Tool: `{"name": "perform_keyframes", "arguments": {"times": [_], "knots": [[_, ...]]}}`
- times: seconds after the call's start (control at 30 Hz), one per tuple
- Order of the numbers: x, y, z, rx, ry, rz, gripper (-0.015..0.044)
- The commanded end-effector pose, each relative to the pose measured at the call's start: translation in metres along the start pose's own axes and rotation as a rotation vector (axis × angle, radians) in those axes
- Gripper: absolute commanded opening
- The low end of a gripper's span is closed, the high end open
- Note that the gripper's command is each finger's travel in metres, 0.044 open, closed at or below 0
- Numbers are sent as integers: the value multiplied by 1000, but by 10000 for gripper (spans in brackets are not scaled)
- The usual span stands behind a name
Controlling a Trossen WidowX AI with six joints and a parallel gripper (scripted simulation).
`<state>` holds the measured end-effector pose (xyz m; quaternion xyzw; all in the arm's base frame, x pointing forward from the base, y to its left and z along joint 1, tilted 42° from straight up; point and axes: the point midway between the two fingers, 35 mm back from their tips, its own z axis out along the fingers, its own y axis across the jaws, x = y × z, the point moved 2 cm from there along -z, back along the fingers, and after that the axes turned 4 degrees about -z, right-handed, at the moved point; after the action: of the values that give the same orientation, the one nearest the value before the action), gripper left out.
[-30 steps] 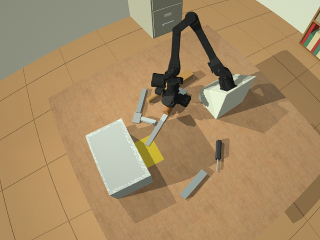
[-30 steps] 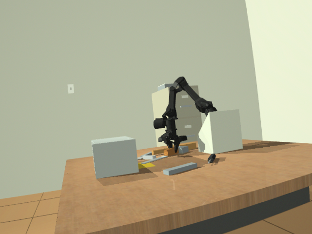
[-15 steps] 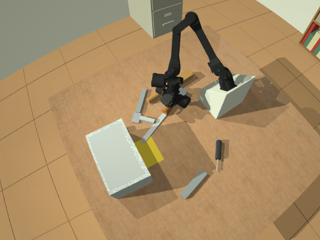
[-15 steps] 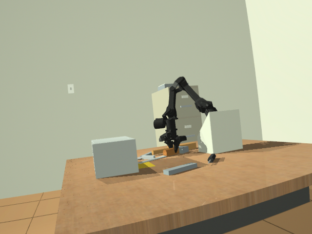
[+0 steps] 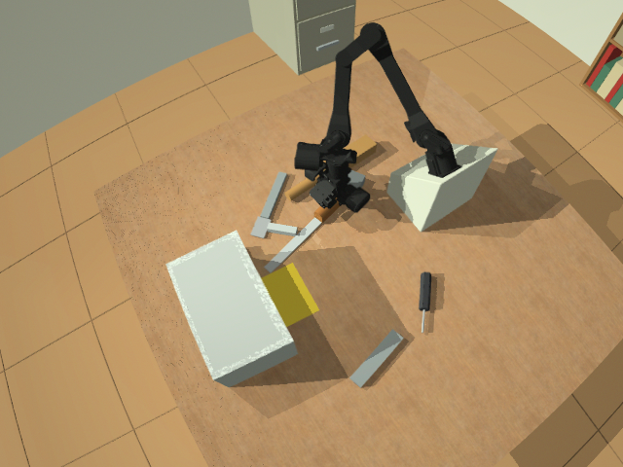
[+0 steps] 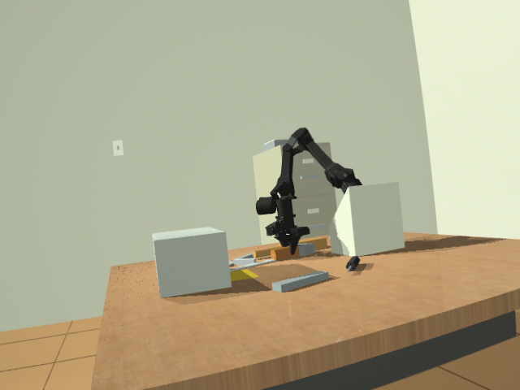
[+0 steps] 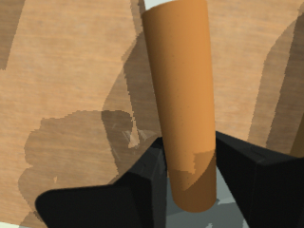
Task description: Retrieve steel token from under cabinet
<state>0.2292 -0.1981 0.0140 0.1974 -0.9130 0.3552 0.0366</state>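
My gripper (image 5: pixel 336 201) (image 6: pixel 289 246) (image 7: pixel 185 139) is shut on the orange handle (image 5: pixel 324 213) (image 6: pixel 282 253) (image 7: pixel 182 85) of a tool with a long flat grey blade (image 5: pixel 297 242) (image 6: pixel 253 264). The blade points toward the cabinet (image 5: pixel 226 302) (image 6: pixel 192 266); its tip is near the cabinet's front and the far corner of the yellow marked area (image 5: pixel 289 296) (image 6: pixel 244 275). Its exact height above the table is unclear. The marked area lies along the cabinet's front, mostly in shadow. The token is not visible in any view, and the vent slots do not show.
A grey angled piece (image 5: pixel 274 196) lies beside the blade. A wooden stick (image 5: pixel 301 189) and a grey block (image 5: pixel 358 178) are around the gripper. A grey bar (image 5: pixel 377 357) (image 6: pixel 300 281) and a screwdriver (image 5: pixel 424 291) (image 6: pixel 353 262) lie nearer. A pale angular housing (image 5: pixel 448 196) (image 6: pixel 375 218) stands right.
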Motion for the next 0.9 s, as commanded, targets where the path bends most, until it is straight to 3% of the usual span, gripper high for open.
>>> {"name": "perform_keyframes", "arguments": {"times": [0.0, 0.13, 0.4, 0.57, 0.67, 0.87], "knots": [[0, -2, 0, 6, 0, 51, 0], [0, -2, 0, 6, 0, 72, 0], [0, 0, 0, 0, 0, 46, 200], [0, 0, 0, 0, 0, 46, 200], [0, 0, 0, 6, 0, 46, 270], [-1, 0, 2, 6, 0, 48, 270]]}}
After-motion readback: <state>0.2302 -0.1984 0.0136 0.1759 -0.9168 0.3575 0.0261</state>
